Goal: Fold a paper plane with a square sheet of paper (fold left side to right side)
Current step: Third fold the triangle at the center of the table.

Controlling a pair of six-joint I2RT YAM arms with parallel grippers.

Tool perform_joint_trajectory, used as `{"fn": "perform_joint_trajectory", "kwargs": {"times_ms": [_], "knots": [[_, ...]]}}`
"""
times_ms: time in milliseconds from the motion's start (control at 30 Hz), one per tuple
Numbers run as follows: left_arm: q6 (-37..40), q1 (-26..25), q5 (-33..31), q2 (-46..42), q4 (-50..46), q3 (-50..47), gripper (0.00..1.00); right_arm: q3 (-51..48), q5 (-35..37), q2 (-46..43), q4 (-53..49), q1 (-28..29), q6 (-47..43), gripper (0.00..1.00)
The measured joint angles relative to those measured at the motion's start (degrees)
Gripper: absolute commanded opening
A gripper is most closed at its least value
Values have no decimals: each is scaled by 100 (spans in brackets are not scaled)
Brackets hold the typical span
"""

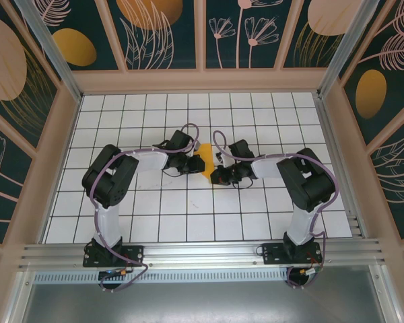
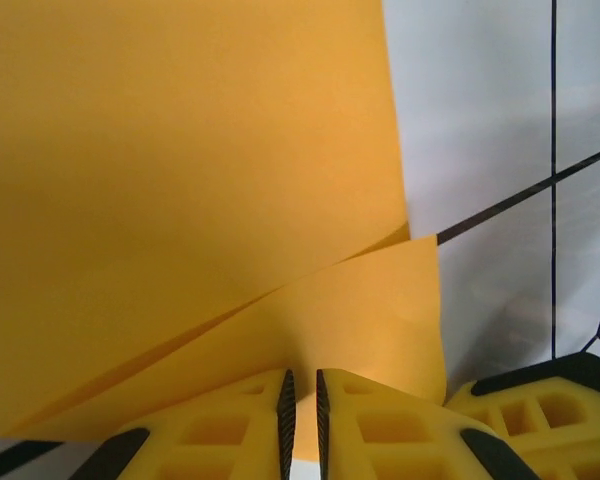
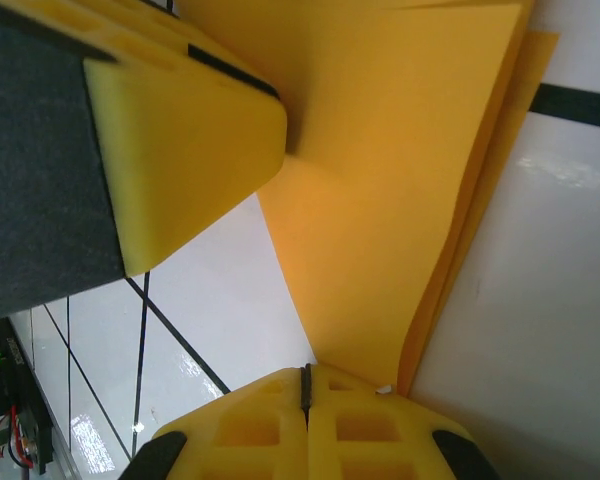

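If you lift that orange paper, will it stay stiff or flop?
Probably floppy: the orange paper curves where its layers part. Likely very light: its edges look thin. Folded double, it may be slightly stiffer.

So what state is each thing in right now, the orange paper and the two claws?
orange paper: folded over in two layers, held by the right claw.
left claw: partly open at the orange paper's edge.
right claw: shut on the orange paper's edge.
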Motion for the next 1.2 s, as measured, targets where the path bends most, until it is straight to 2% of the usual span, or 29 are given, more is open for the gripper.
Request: {"fn": "perform_joint_trajectory", "kwargs": {"times_ms": [233,500,700,933,1200], "knots": [[0,-28,-136,92,-90,136,18,-17,166,-107,-105,7,-17,0],[0,-28,-122,94,-52,136,17,-74,549,-708,-984,-55,133,0],[-4,-26,-118,103,-39,136,17,-17,605,-782,-841,55,772,0],[-4,-26,-120,103,-17,136,17,267,625,-354,-227,258,1574,0],[-4,-26,-120,103,-9,136,17,391,656,-9,-46,258,1915,0]]}}
